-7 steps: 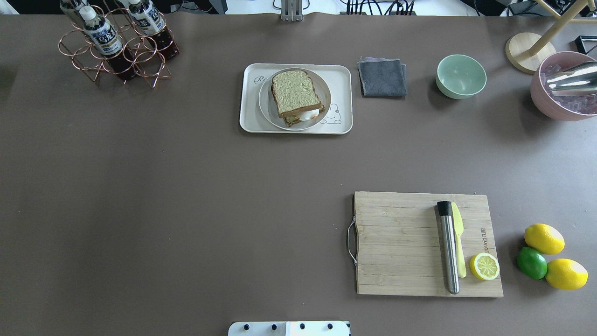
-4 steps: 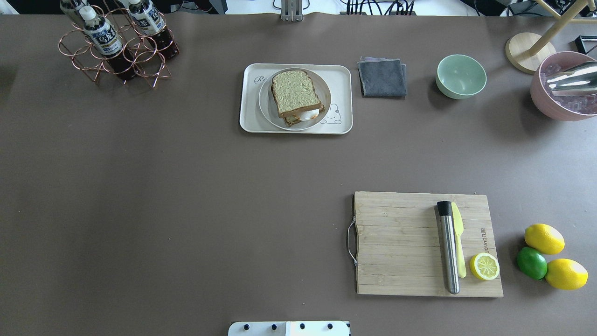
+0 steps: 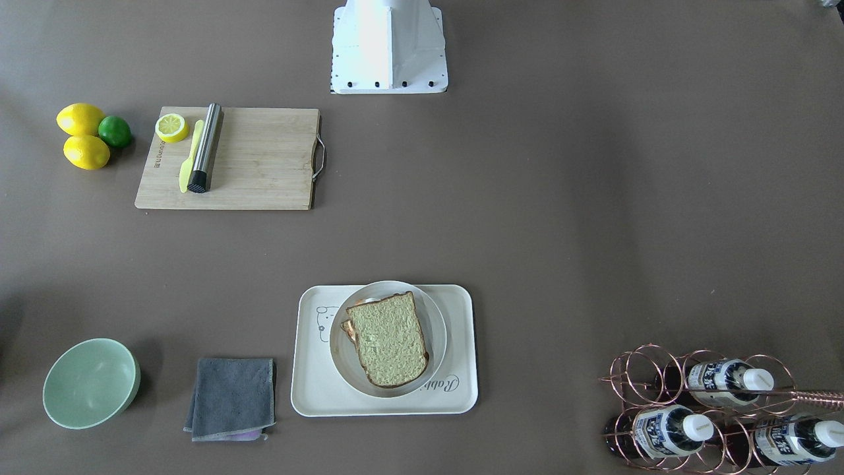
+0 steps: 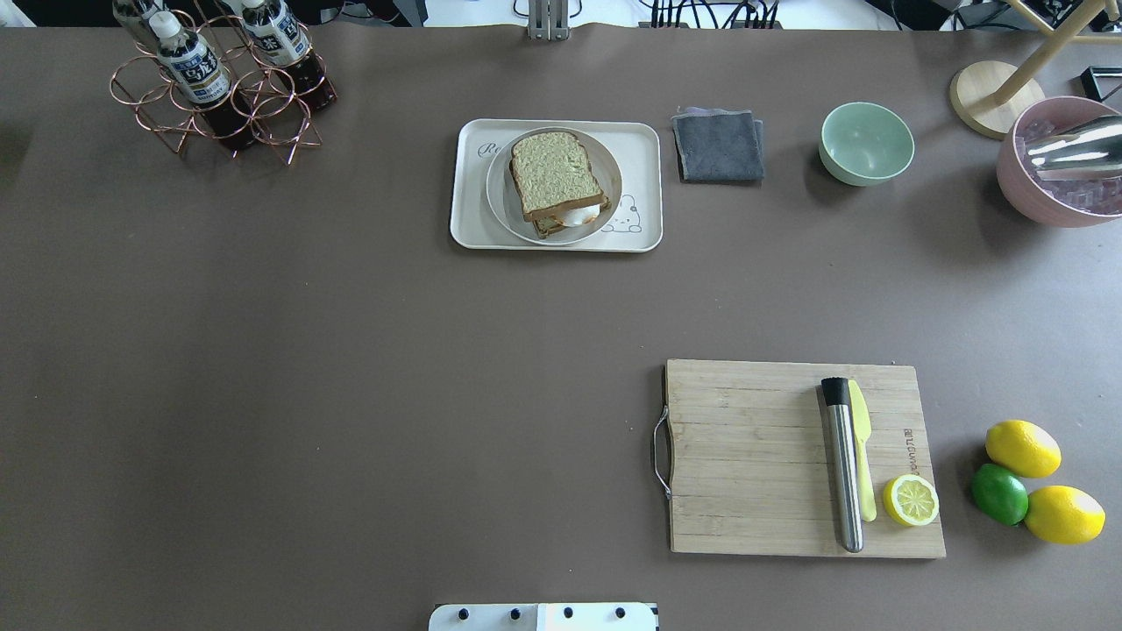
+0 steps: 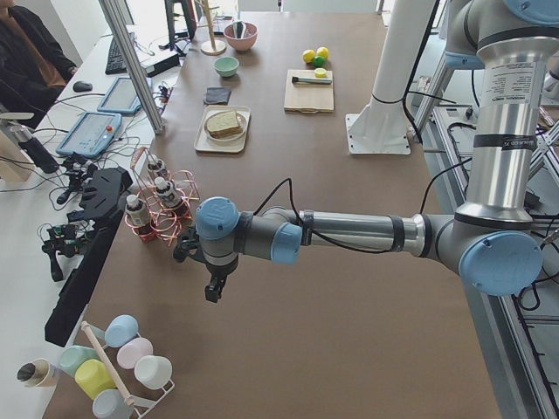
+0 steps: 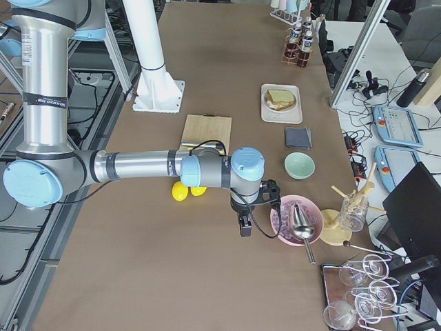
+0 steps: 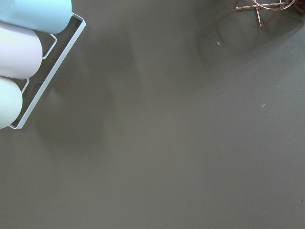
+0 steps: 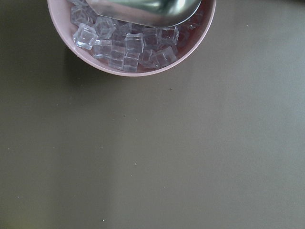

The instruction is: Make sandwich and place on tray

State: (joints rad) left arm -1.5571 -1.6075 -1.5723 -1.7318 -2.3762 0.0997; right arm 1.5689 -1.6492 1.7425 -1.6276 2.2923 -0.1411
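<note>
Robotics lab, not a kitchen. The left arm [image 5: 349, 231] and right arm [image 6: 138, 165] are reaching out from a white pedestal [image 3: 389, 46] over a brown table [image 4: 351, 350]. Out past the jaws of the left gripper [image 5: 212, 292], off the table edge, teach pendants [image 5: 90, 133] and a keyboard [image 5: 118, 54] are lying on a bench beside aluminium frame posts [image 5: 131, 61]. An operator [image 5: 26, 52] is sitting there.

A big brown table [image 4: 351, 394] takes up most of the room. Along its left side runs a white desk [image 5: 26, 297] with blue tablets [image 5: 87, 133] and a dark keyboard [image 5: 116, 54]. A grey metal post [image 5: 131, 61] stands there. The light is soft.
</note>
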